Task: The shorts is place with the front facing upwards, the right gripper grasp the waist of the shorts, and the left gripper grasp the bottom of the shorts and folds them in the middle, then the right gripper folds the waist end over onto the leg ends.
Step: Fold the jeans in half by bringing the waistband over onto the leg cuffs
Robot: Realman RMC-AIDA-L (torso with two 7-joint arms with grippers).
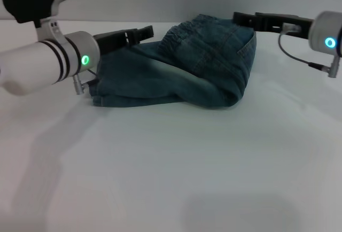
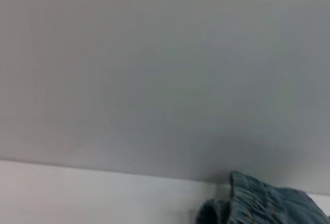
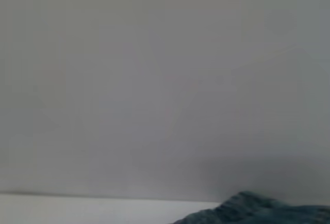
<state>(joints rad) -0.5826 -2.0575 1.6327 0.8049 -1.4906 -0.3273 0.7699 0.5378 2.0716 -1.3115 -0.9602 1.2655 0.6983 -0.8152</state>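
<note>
The blue denim shorts lie in a folded heap at the middle back of the white table. The ruched waist is on top at the far side. A hemmed leg end lies flat at the near left. The left gripper, on the arm with the green ring, hovers over the left part of the shorts and points toward the waist. The right gripper, on the arm with the cyan ring, reaches the far right corner of the heap. Denim shows low in the left wrist view and in the right wrist view.
The white table stretches bare in front of the shorts. A grey wall stands behind the table's far edge. The left arm's thick white forearm hangs over the table's left side.
</note>
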